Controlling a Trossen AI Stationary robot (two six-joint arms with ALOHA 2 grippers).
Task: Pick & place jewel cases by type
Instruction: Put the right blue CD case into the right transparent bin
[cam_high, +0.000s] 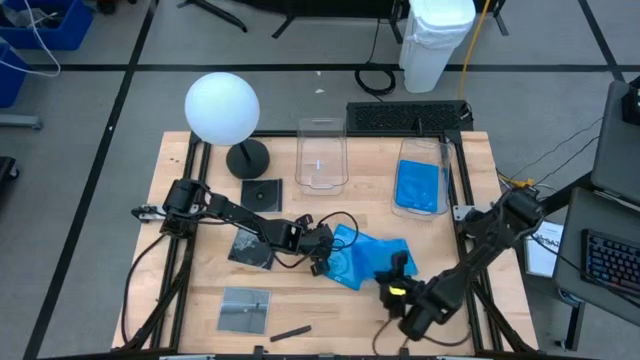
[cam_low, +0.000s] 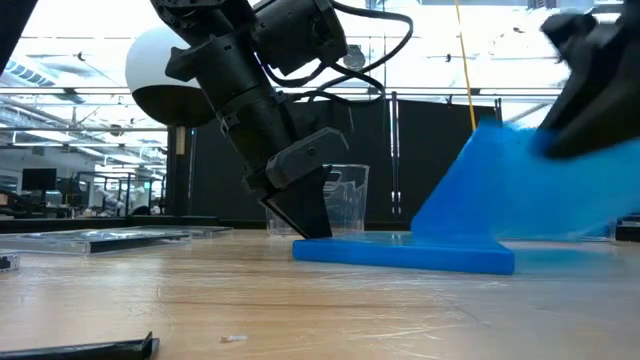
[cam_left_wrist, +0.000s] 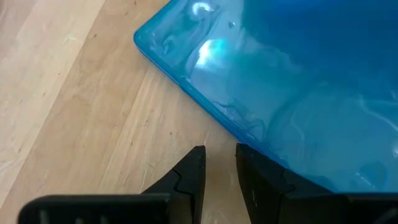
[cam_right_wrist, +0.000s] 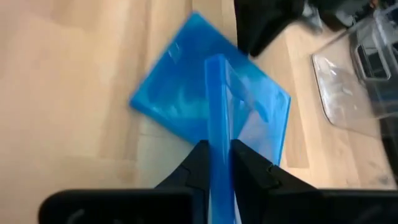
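Jewel cases in bright blue plastic concern us first: one thin blue rectangle (cam_right_wrist: 217, 118) stands tilted on edge, clamped between the two dark fingers of the right pincer (cam_right_wrist: 216, 163), and in the low view we see it (cam_low: 520, 190) slanting up from the desk (cam_high: 300, 290). Under it lies a second flat blue jewel case (cam_high: 352, 262), resting on the wood near the middle of the desk; in the low view its edge (cam_low: 400, 252) lies level on the surface. Our left pincer (cam_left_wrist: 219, 165) sits right at this flat case's rim with its fingers narrowly parted; one finger (cam_left_wrist: 264, 180) appears to touch the blue edge, the other stands on bare wood, and nothing is gripped between them. A third blue case (cam_high: 418, 185) lies inside the clear plastic tub (cam_high: 445, 170) toward the far right of the desk. Beside it stands another clear tub (cam_high: 321, 130). Three dark grey squarish cases lie apart on the left half: one (cam_high: 262, 193) near the lamp base, one (cam_high: 250, 250) beneath the left arm, one (cam_high: 245, 308) near the front edge. A small dark stick (cam_high: 290, 332) lies just beside that last case.
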